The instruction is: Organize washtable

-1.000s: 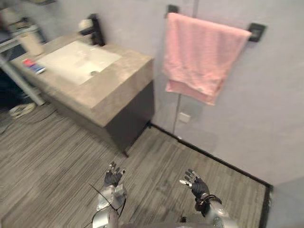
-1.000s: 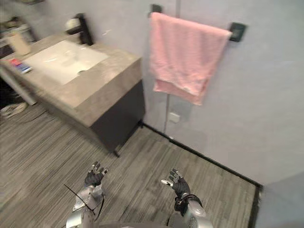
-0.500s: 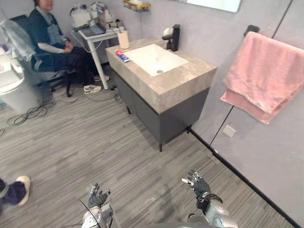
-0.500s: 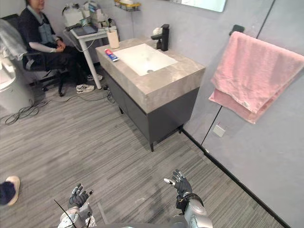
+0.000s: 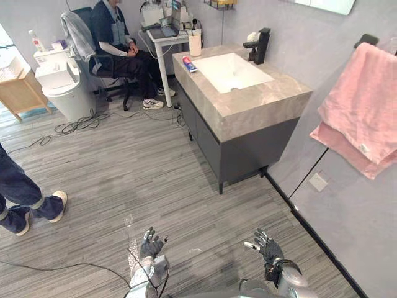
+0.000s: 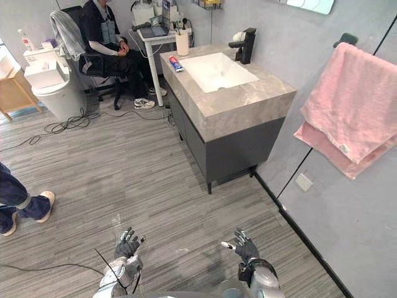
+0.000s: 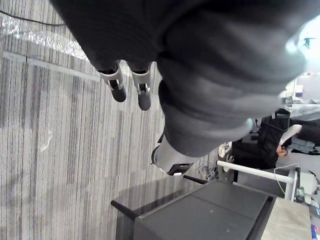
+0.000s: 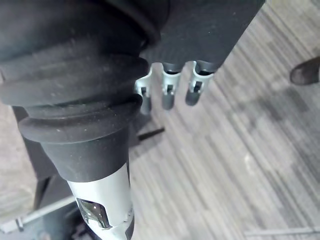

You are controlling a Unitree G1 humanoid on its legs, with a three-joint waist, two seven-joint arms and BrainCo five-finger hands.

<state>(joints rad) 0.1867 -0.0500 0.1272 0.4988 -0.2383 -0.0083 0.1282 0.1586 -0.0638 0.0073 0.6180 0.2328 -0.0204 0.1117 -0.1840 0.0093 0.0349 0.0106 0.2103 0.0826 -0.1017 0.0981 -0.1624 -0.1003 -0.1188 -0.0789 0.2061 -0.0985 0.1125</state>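
**Approach step: bench not in reach yet**

Left hand (image 5: pixel 151 243) and right hand (image 5: pixel 267 246) sit low over the floor, fingers spread loose, both empty. Bench (image 5: pixel 263 104) is ahead, well apart from both. On it: tube (image 5: pixel 190 64) lying on the strip left of the basin (image 5: pixel 232 71), cup (image 5: pixel 195 45) at the back corner, faucet (image 5: pixel 259 45) behind the basin. My read: square up to the long side first, lift hands clear of the edge, then go for the tube.
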